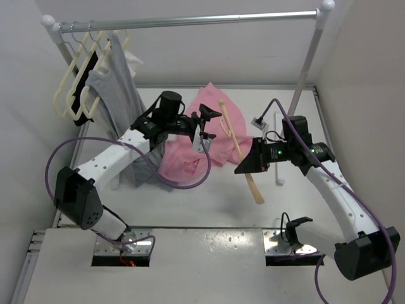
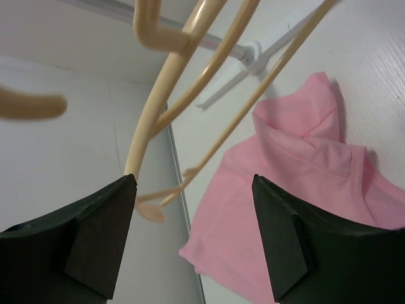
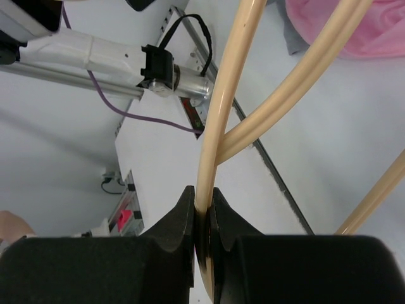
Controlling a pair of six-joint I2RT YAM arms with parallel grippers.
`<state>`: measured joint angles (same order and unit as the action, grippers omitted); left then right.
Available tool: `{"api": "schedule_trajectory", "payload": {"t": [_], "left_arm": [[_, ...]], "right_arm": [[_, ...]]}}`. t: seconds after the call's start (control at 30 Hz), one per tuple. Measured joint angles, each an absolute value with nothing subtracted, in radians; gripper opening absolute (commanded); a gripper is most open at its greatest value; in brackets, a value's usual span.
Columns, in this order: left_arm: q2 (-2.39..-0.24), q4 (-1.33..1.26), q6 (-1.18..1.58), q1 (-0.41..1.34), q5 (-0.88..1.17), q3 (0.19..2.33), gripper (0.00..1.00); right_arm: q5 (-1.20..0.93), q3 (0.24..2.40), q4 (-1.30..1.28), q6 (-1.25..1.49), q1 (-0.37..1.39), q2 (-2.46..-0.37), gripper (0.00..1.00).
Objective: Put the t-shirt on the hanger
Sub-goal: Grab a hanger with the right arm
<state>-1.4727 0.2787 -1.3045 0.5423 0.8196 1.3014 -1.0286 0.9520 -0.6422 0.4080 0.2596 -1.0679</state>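
The pink t-shirt [image 1: 215, 117] lies crumpled on the table behind the arms; it also shows in the left wrist view [image 2: 285, 164] and at the top edge of the right wrist view [image 3: 354, 25]. The peach-beige hanger [image 1: 233, 130] slants over the t-shirt's right side, held off the table. My right gripper [image 1: 245, 163] is shut on one of its thin arms [image 3: 221, 107], with the jaws pinching the rod [image 3: 202, 212]. My left gripper [image 1: 209, 126] hovers over the t-shirt, open [image 2: 193, 221], with nothing between its fingers. The hanger's hook and arms [image 2: 164, 95] cross just past its left finger [image 2: 101, 234].
A clothes rack with a metal rail [image 1: 190, 21] spans the back, its right post [image 1: 307, 63] standing behind the right arm. On the rail's left end hang bunched cream hangers [image 1: 69, 88], a black garment [image 1: 88, 73] and a gray garment [image 1: 117, 82]. White walls enclose the table.
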Motion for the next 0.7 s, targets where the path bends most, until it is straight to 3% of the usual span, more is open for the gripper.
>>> {"api": "schedule_trajectory", "payload": {"t": [0.4, 0.5, 0.7], "left_arm": [[-1.616, 0.108, -1.203, 0.603, 0.804, 1.383, 0.82], [-1.647, 0.160, -1.231, 0.608, 0.818, 1.431, 0.72], [-1.679, 0.341, -1.346, 0.617, 0.838, 1.463, 0.33]], "right_arm": [[-1.061, 0.952, -0.748, 0.340, 0.260, -1.102, 0.00], [-1.063, 0.952, -0.753, 0.332, 0.260, -1.102, 0.00], [-1.053, 0.973, -0.831, 0.302, 0.260, -1.103, 0.00]]}}
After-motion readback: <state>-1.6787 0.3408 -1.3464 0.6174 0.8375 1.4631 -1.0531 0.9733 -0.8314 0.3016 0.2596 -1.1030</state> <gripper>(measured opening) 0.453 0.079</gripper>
